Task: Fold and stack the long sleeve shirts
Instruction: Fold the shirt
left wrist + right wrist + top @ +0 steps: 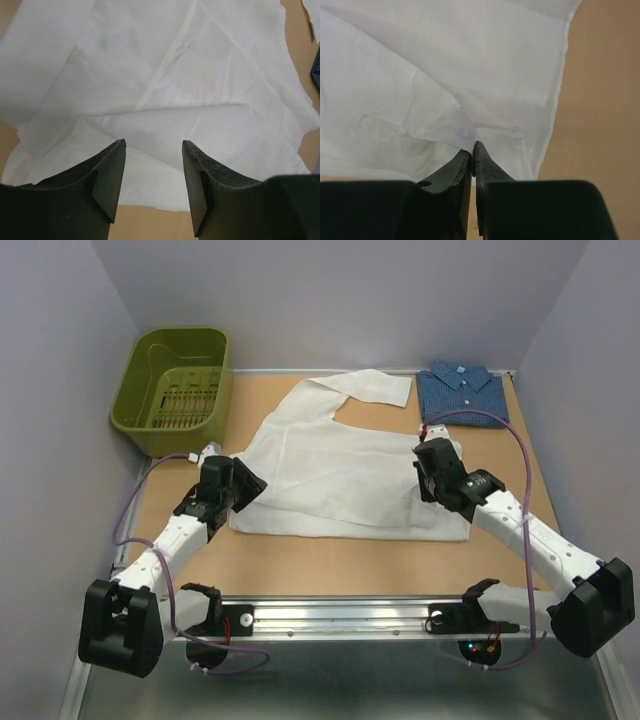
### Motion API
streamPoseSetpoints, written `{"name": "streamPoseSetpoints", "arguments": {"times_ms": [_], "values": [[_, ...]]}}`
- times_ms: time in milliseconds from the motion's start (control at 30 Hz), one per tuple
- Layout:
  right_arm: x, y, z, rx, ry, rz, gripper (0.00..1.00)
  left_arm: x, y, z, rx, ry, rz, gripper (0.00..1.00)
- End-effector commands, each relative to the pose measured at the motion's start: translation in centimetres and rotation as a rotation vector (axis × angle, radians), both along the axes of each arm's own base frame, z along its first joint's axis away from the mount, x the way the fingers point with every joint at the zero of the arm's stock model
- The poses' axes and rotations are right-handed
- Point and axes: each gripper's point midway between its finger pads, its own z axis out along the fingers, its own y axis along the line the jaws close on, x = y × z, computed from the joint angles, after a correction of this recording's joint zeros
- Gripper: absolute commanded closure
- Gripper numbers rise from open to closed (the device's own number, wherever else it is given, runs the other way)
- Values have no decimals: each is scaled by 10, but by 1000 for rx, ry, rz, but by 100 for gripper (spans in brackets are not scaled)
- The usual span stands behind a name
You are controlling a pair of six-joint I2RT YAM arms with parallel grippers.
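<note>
The plain white shirt [350, 470] lies spread flat on the table, one sleeve reaching toward the back. The dark blue patterned shirt [460, 392] lies folded at the back right; a sliver of it shows in the left wrist view [316, 70]. My left gripper [248, 480] is open over the white shirt's left near edge; in its wrist view the jaws [153, 145] stand apart above the cloth [200, 75], holding nothing. My right gripper [433, 455] is at the shirt's right side. In its wrist view the jaws [472, 146] are closed, pinching white cloth [445, 75] beside a button [465, 133].
A green plastic basket [180, 380] stands at the back left, on the table's corner. Grey walls close in the left, back and right. A metal rail [340, 615] with the arm bases runs along the near edge. Bare tan table [330, 565] lies between rail and shirt.
</note>
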Motion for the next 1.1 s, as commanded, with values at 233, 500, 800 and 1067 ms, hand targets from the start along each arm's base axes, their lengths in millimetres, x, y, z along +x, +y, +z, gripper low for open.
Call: {"name": "streamPoseSetpoints", "arguments": {"times_ms": [233, 500, 800, 1067], "values": [[13, -23, -29, -158, 60, -157, 71, -5, 15, 3, 81, -34, 9, 40], [26, -11, -3, -81, -2, -167, 19, 0, 14, 16, 120, -71, -37, 39], [42, 71, 15, 350, 1, -54, 19, 18, -26, 44, 88, -144, -196, 38], [85, 62, 23, 410, -92, -178, 21, 32, -78, 28, 93, -101, -307, 43]]}}
